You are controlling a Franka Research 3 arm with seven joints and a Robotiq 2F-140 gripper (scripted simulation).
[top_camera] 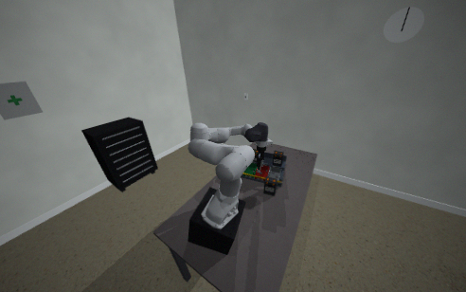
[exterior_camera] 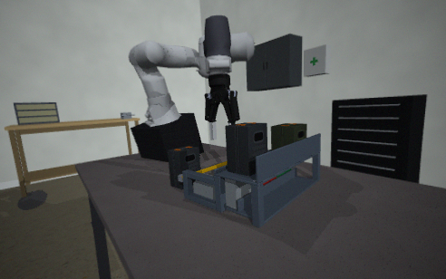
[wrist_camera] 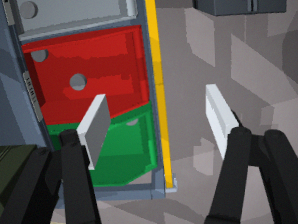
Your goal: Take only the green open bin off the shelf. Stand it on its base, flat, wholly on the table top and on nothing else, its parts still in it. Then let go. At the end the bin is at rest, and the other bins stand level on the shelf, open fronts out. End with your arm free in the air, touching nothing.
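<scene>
The green open bin sits at one end of the row in the blue-grey shelf. A round grey part shows in its upper corner in the wrist view; the left finger hides some of the bin. The red bin is beside it, then a light grey bin. My gripper is part open and empty, above the shelf. In the wrist view its left finger overlaps the green bin and its right finger lies beyond the yellow bar.
A tall dark case stands at the shelf near my fingers in the exterior view, with an olive case behind it. A smaller dark case stands in front of the bins, by the yellow bar. The table top extends around the shelf.
</scene>
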